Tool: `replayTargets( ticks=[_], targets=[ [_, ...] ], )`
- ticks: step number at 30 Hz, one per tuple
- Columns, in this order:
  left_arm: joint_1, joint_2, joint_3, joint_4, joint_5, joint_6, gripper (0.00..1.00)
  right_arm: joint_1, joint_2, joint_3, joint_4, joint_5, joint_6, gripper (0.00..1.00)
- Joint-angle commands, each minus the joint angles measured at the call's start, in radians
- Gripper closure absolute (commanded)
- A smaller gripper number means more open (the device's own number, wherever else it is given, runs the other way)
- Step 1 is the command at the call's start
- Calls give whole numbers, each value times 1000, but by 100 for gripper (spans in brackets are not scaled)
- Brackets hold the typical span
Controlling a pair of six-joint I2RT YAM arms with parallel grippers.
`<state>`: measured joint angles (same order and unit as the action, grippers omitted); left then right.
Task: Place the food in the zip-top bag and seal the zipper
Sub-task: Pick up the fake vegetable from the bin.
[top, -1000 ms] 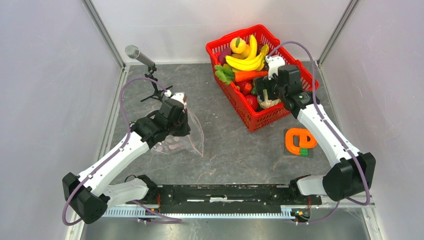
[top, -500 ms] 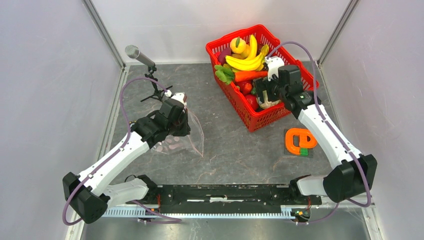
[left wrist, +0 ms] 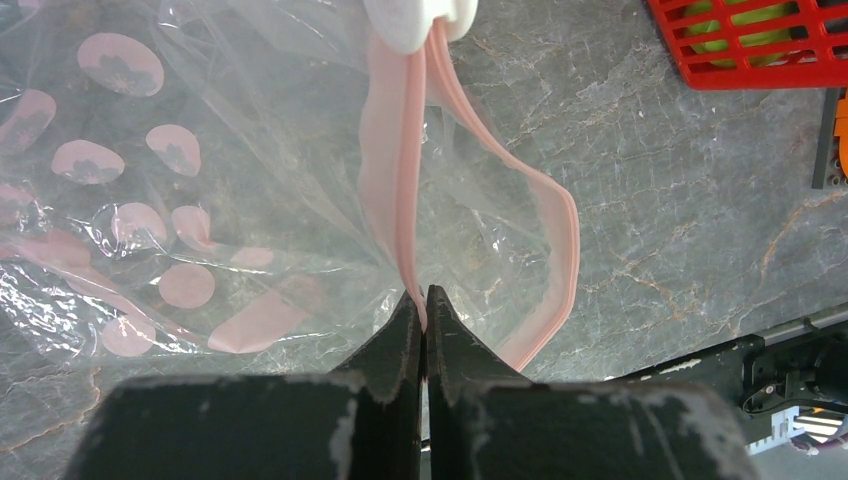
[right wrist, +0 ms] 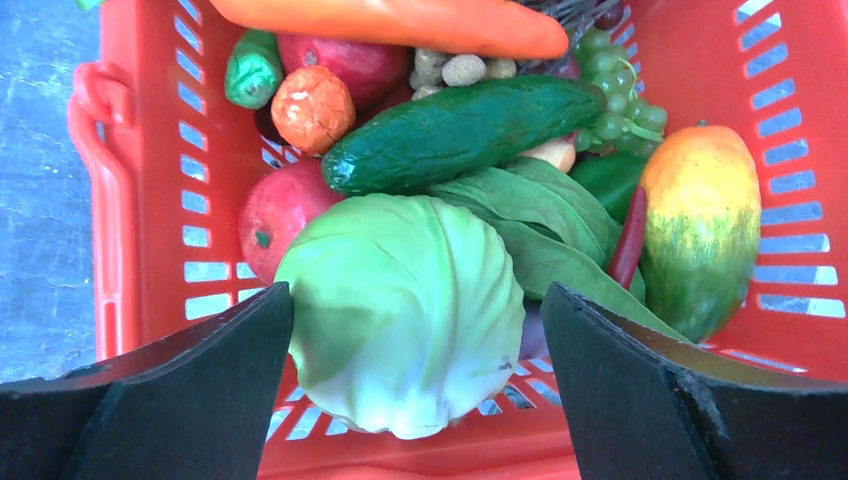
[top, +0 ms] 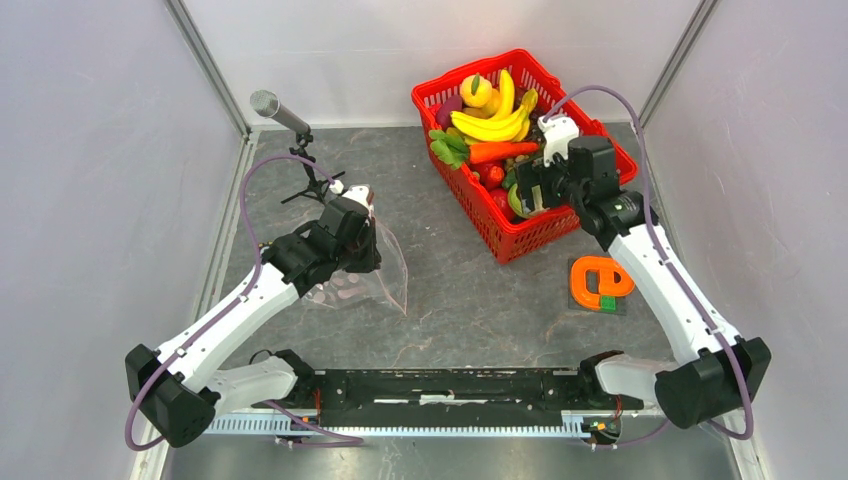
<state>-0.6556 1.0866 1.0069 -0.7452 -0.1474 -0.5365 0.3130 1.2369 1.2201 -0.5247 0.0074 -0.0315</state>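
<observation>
The zip-top bag (left wrist: 150, 200), clear with pink dots, hangs from my left gripper (left wrist: 424, 300), which is shut on one side of the pale pink zipper (left wrist: 395, 180). The other side of the strip bows outward, so the mouth gapes. In the top view the bag (top: 388, 275) droops onto the table below my left gripper (top: 358, 215). The food lies in a red basket (right wrist: 120, 200): a white-green cabbage-like head (right wrist: 400, 330), a cucumber (right wrist: 460, 130), a carrot (right wrist: 400, 20), bananas (top: 495, 120). My right gripper (right wrist: 416, 292) stands open, its fingers on either side of the white-green head.
A white slider sits at the far end of the zipper. A microphone on a stand (top: 278, 110) rises behind the bag. An orange tool (top: 600, 283) lies right of centre. The basket (top: 520, 235) sits at the back right, and a black rail (top: 450, 385) runs along the near edge.
My right arm has swung slightly right and its gripper has shifted over the basket's near corner. The left arm and the bag have not moved.
</observation>
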Motion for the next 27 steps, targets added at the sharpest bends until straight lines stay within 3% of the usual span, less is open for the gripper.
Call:
replayTargets(
  ticks=[1,11,13,15,19,21,27],
  targets=[
    [4,-2,20,35,8,37,98,-11,20,-38,-52,48,-29,2],
    [4,-12,8,37,0,35,98,-12,73,-36,-67,-52,-42,2],
    [4,-8,11,37,0,36,98,-11,63,-36,-62,-53,-40,10],
    [3,-3,15,36,2,36,98,-11,37,-40,-41,-44,-31,26],
    [4,-7,18,37,2,35,98,-11,-35,-55,26,-50,-17,42],
    [4,-10,16,37,3,33,98,-11,-73,-75,69,-50,-4,57],
    [4,-10,14,37,6,30,98,-11,-173,-134,187,-35,29,58]
  ],
)
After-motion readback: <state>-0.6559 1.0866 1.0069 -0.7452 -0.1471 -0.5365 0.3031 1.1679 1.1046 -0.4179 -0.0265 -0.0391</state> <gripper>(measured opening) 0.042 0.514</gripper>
